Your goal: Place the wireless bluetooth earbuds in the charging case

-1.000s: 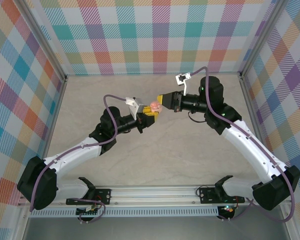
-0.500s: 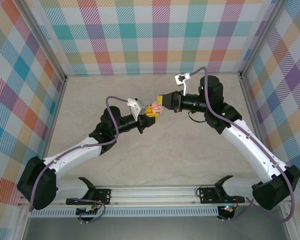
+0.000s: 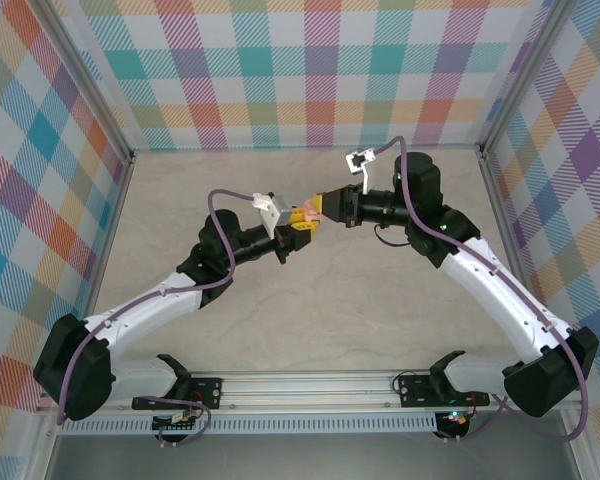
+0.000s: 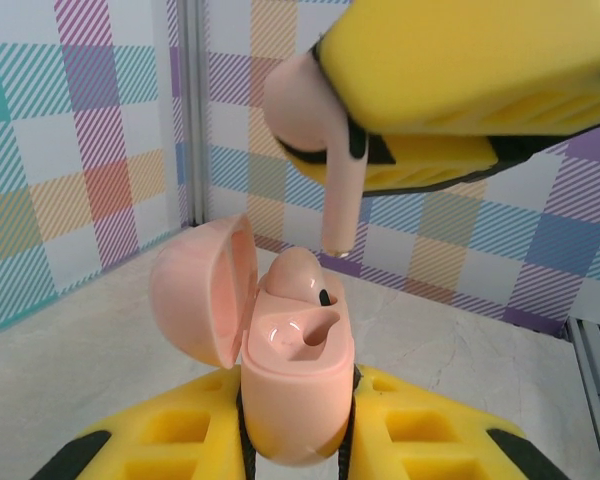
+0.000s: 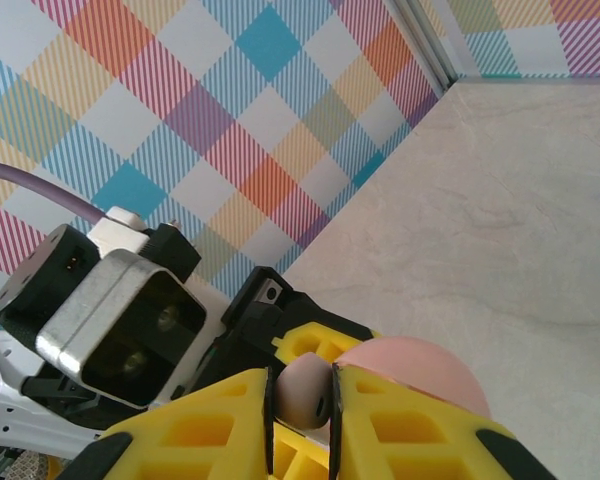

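My right gripper (image 5: 300, 398) pinches a pink earbud (image 4: 341, 185) stem-down just above the open case (image 4: 295, 380) clamped in my left gripper (image 4: 296, 455), so I judge insertion needs aligning the stem with the empty socket (image 4: 315, 335), then lowering.

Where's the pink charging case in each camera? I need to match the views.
Top external: pink charging case at centre, where the arms' tips meet.
Left wrist: bottom centre, lid open leftward, clamped in the left claw.
Right wrist: pink dome lower right, beyond the right claw.
Shared landmark: the pink earbud pinched in the right claw.
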